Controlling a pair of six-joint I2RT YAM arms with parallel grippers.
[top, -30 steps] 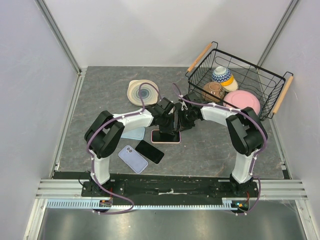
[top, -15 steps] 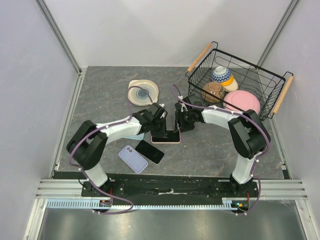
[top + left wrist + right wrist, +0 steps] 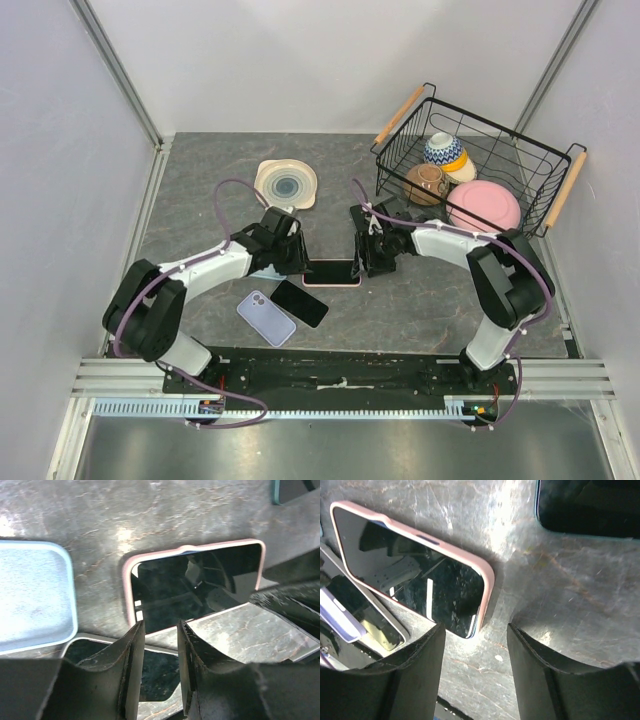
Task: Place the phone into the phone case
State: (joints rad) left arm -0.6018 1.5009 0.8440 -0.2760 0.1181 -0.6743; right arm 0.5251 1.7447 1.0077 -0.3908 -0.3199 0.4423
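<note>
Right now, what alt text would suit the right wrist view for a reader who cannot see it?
A phone in a pink case lies screen-up on a dark marbled table. The right end effector hangs open beside the phone's near corner, holding nothing.

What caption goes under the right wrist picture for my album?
Right gripper open at the end of the phone in its pink case.

**Phone seated in case, fingers spread**

A glossy black phone [image 3: 410, 570] sits inside the pink rounded-corner case [image 3: 488, 577] on the grey marbled tabletop [image 3: 560, 580]. The right gripper [image 3: 476, 630] hangs just off the case's corner, its black fingers [image 3: 420, 675] apart and empty.
</note>
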